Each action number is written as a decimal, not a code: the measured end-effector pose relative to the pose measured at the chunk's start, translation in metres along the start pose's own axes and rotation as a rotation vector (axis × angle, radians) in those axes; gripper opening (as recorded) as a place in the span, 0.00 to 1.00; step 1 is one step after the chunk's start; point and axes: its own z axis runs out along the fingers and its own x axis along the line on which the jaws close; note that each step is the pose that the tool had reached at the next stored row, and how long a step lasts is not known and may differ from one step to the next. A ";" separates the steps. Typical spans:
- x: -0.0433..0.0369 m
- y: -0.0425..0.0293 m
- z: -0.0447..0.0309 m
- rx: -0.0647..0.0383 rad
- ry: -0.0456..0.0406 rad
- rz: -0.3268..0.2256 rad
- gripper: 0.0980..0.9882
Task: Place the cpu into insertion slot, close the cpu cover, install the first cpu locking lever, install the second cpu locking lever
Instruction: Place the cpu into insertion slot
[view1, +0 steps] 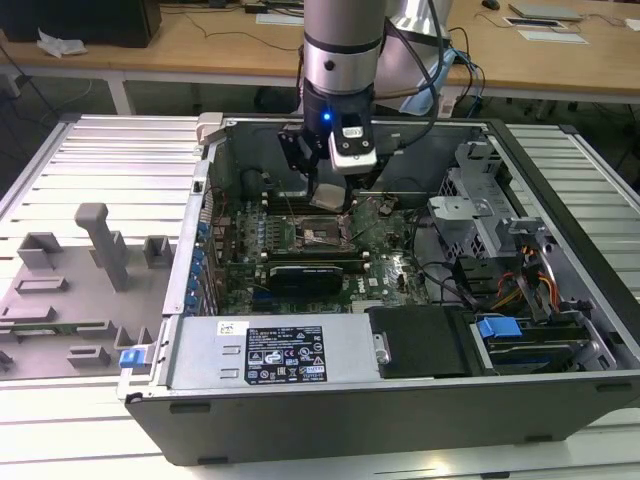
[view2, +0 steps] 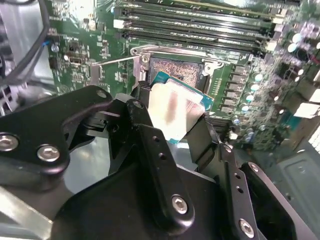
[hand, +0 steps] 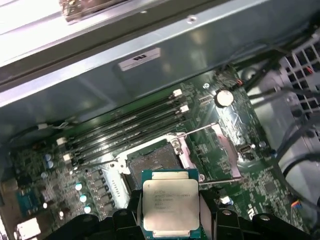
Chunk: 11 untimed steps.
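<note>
In the second wrist view the black metal gripper (view2: 172, 120) hides part of the silver-topped square cpu (view2: 175, 102), its top blurred by glare; the cpu covers part of the dark square insertion slot (view2: 176, 69).

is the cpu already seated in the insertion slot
No, in the first wrist view the gripper holds the cpu between its fingers, and the insertion slot lies bare beyond it.

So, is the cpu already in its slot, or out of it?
Out. In the first wrist view the hand grips the cpu, held clear of the slot, which lies bare and uncovered.
</note>
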 end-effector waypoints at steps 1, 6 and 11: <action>0.0000 0.0000 0.0003 0.000 -0.0016 0.018 0.50; 0.0000 -0.0001 0.0017 0.001 -0.0091 0.106 0.50; 0.0000 -0.0003 0.0031 0.001 -0.0163 0.190 0.50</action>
